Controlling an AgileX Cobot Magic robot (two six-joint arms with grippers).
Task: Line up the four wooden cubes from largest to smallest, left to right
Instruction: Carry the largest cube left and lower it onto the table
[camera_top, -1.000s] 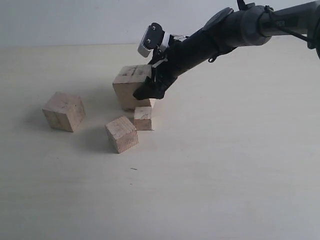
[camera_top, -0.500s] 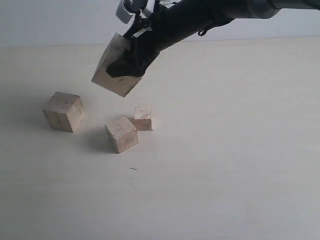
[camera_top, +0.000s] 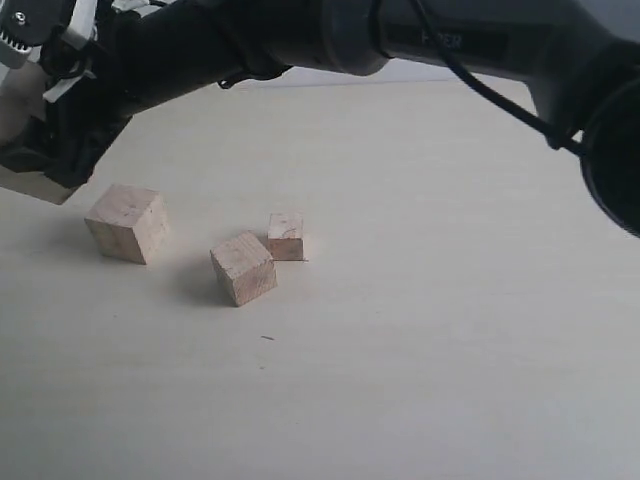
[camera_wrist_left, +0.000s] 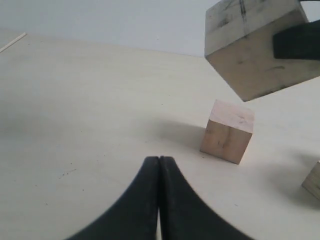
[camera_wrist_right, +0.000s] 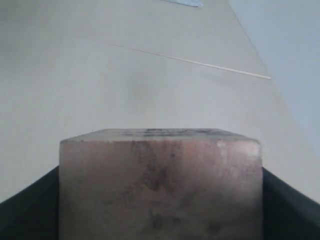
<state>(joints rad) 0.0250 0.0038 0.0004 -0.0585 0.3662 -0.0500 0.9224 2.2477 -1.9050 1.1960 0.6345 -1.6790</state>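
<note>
Right end effector (camera_top: 55, 150): black fingers stand wide and are clamped on the largest pale raw-wood cube (camera_top: 28, 186), one finger on each opposite face. The right wrist view shows the block filling the gap between them.

Largest cube: held in the air at the far left of the scene, clear of the pale cream desk (camera_top: 450, 330) and tilted. We note dark pencil-like scribbles on its upper face in the left wrist view. It hangs just left of the second-largest pale wooden cube (camera_top: 127, 222) and higher than it, not touching.

Second-largest cube: resting on the desk, left side, corner turned toward us.

Mid-sized pale wooden cube (camera_top: 243, 267): on the desk to the right of that one and nearer, well apart from it.

Smallest pale wooden cube (camera_top: 286, 236): just beside the mid-sized cube, on its far right. We cannot tell whether the two touch.

Black right arm (camera_top: 330, 30): reaches across the top of the scene from right to left.

Left end effector (camera_wrist_left: 159, 165): fingers pressed together, nothing between them, high over bare desk.
</note>
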